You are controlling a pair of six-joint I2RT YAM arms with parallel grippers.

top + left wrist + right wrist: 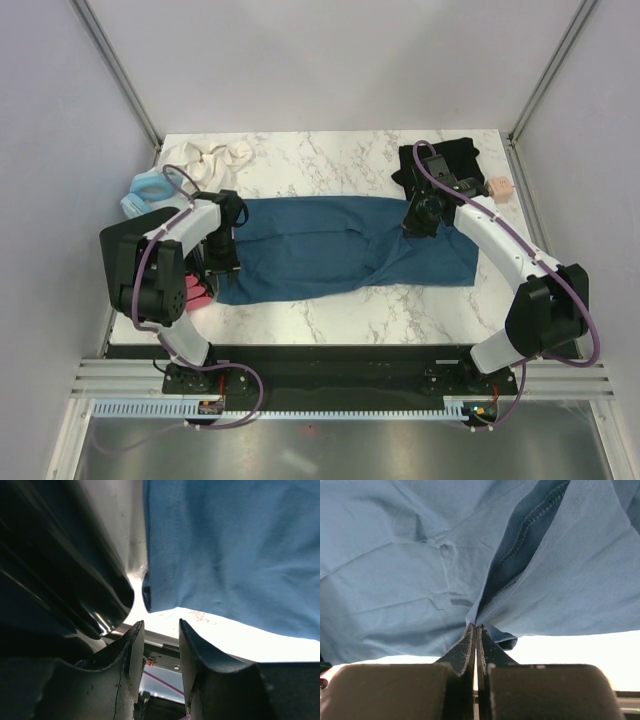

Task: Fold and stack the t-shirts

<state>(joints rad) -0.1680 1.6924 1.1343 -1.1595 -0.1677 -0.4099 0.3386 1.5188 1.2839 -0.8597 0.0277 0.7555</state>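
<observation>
Dark teal-blue t-shirt (330,245) lies spread across the middle of the marble table (330,312). The black t-shirt (445,158) sits bunched at the far right corner. Right gripper (476,627) has its fingers pressed together on a pinched fold of the blue shirt near its right end. Left gripper (161,630) stands at the shirt's left edge, fingers parted with nothing between them; the hem lies just beyond the tips. A white cloth (210,158) and a pale blue ring-shaped item (145,190) occupy the far left corner.

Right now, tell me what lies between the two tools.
Only the teal-blue shirt, spread on the table, spans from the left tool to the right tool; the top view shows it.
</observation>
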